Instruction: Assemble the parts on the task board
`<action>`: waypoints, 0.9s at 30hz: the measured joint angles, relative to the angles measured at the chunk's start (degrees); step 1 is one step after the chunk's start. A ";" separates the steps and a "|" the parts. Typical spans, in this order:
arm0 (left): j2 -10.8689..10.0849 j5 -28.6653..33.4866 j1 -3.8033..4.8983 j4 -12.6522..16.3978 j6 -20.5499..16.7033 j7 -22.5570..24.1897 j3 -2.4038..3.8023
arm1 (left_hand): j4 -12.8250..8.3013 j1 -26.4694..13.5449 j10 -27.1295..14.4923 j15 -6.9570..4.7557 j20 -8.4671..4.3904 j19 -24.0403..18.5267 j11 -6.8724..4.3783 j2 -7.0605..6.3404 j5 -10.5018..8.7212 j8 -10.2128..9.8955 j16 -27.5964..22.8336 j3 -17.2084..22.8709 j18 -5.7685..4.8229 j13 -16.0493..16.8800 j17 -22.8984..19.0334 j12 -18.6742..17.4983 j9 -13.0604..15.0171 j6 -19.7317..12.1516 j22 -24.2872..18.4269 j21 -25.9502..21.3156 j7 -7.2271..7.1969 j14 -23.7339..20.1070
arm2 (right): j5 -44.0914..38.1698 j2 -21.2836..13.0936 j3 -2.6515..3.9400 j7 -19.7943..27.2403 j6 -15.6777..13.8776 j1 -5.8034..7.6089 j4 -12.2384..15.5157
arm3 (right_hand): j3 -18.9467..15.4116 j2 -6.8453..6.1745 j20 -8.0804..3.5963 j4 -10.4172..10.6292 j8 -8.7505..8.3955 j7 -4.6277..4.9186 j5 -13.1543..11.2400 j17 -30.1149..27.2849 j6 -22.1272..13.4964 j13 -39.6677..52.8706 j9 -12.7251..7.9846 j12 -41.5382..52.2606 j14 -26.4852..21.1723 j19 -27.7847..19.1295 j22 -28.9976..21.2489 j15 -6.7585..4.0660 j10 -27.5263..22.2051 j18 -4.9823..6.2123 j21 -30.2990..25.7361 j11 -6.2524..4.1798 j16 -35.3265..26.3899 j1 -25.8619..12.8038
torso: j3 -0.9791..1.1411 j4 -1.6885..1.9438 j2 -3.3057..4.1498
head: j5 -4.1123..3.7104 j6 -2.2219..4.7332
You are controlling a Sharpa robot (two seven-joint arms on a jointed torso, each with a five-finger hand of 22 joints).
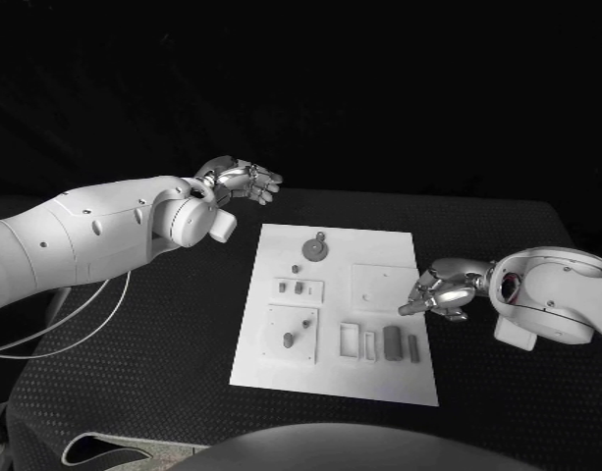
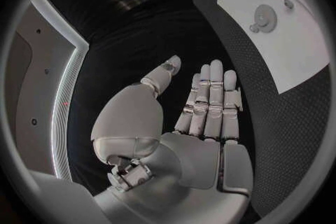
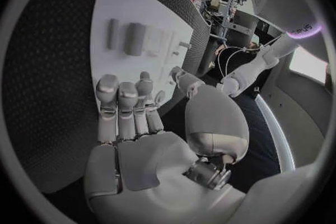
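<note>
The white task board point(image 1: 386, 378) lies in the middle of the black table. On it are a round grey disc part point(image 1: 315, 250), small pegs point(image 1: 291, 287), a peg in a square plate point(image 1: 290, 340) and two grey cylinders lying flat near its right side. My left hand point(image 1: 240, 182) hovers beyond the board's far left corner, with fingers straight and nothing in it point(image 2: 203, 106). My right hand point(image 1: 442, 291) hangs over the board's right edge, just beyond the grey cylinders point(image 3: 135, 39). Its fingers are extended, the thumb is apart, and it is empty point(image 3: 140, 117).
A white cable point(image 1: 88, 314) loops over the table's left side under my left arm. The board point(image 2: 294, 45) with its disc part point(image 2: 265, 17) lies off to one side of my left hand. Black tabletop point(image 1: 159, 343) surrounds the board.
</note>
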 measured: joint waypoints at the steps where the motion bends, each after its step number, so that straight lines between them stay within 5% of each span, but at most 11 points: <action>1: -0.03 0.00 0.00 0.00 0.01 0.00 0.00 | 0.00 0.00 0.00 0.00 0.00 0.00 0.00 0.00 0.00 0.00 0.00 0.00 0.00 0.00 0.04 0.00 0.00 0.00 0.00 0.00 0.00 0.00 | 0.32 -0.29 -0.25 -0.79 0.55 0.01 0.01 | -0.43 0.41 -0.24 0.25 0.02 0.00 0.00 0.31 0.01 0.46 0.06 0.50 0.13 0.25 0.00 -0.11 0.01 0.00 0.30 -0.01 0.35 -0.40 | -0.04 0.01 0.00 | -0.08 -0.02; 3: -0.07 0.00 0.00 -0.09 0.04 0.00 0.00 | 0.00 0.00 0.00 0.00 0.00 0.00 0.00 0.00 0.00 0.00 0.00 0.00 0.00 0.00 0.05 0.00 0.00 0.00 0.00 0.00 0.00 0.00 | 1.19 -0.70 -0.88 -2.56 1.35 0.04 0.06 | -2.22 1.69 -0.69 0.60 -0.13 0.00 1.94 0.87 0.01 1.24 0.17 1.25 0.51 0.39 0.00 -0.33 -0.19 -0.02 0.65 -0.19 0.59 -1.69 | -0.07 -0.02 0.00 | -0.26 -0.07; 5: -0.07 0.00 0.00 -0.19 0.05 0.00 -0.01 | 0.00 0.00 0.00 0.00 0.00 0.00 0.00 0.00 0.00 0.02 0.00 0.00 0.00 0.00 0.05 0.00 0.00 0.00 0.00 0.00 0.00 0.00 | 1.81 -0.67 -1.34 -4.02 1.52 0.05 0.22 | -6.15 3.25 -1.38 -0.73 -1.24 -0.03 8.33 1.44 -0.02 1.83 0.00 1.51 0.41 -0.07 0.00 -0.46 -0.41 -0.65 1.29 -0.42 0.67 -3.25 | -0.07 -0.04 0.00 | -0.32 -0.11; 8: 0.04 0.00 0.00 -0.26 0.08 0.00 -0.01 | 0.00 0.00 0.00 0.00 0.00 0.00 0.00 0.00 0.00 0.22 0.00 0.00 0.00 0.00 0.05 0.00 0.00 0.00 -0.01 0.00 0.00 0.00 | 2.74 -0.06 -1.92 -6.15 1.44 0.04 0.74 | -10.94 5.03 -1.97 -2.88 -2.28 -0.48 13.14 2.52 0.45 2.15 -1.09 1.56 0.87 -0.18 0.00 -0.60 0.17 -1.27 1.87 -0.70 0.83 -5.06 | -0.08 -0.14 -0.04 | -0.34 -0.21; 15: 0.30 0.00 0.00 -0.21 0.22 -0.01 -0.01 | 0.00 0.00 0.00 0.00 0.00 0.00 0.00 0.00 0.00 0.21 0.00 0.00 0.00 0.00 0.10 0.00 0.01 0.00 0.04 0.00 0.00 0.00 | 4.11 1.78 -3.29 -9.65 0.18 -0.11 0.93 | -12.81 6.26 -2.52 -3.81 -2.28 -1.36 14.93 6.81 4.19 2.64 -2.18 1.44 4.70 0.03 0.00 -1.26 2.99 -1.27 1.96 -1.54 2.00 -6.72 | -0.05 -0.21 -0.12 | -0.65 -0.38; 27: 0.10 0.00 -0.01 -0.19 0.36 -0.03 -0.01 | 0.00 0.00 -0.03 0.00 0.00 0.00 -0.03 0.00 0.00 0.21 0.00 0.00 0.00 0.00 0.16 0.00 0.01 0.00 0.06 -0.23 0.00 0.00 | 3.61 4.74 -3.52 -12.03 -1.49 -1.93 -1.06 | -13.67 6.17 -2.72 -4.19 -2.74 -1.54 15.15 7.36 4.58 3.11 -2.55 0.99 5.01 0.23 0.00 -1.55 3.29 -1.28 1.96 -1.65 1.51 -7.28 | -0.11 -0.12 -0.03 | -0.62 -0.86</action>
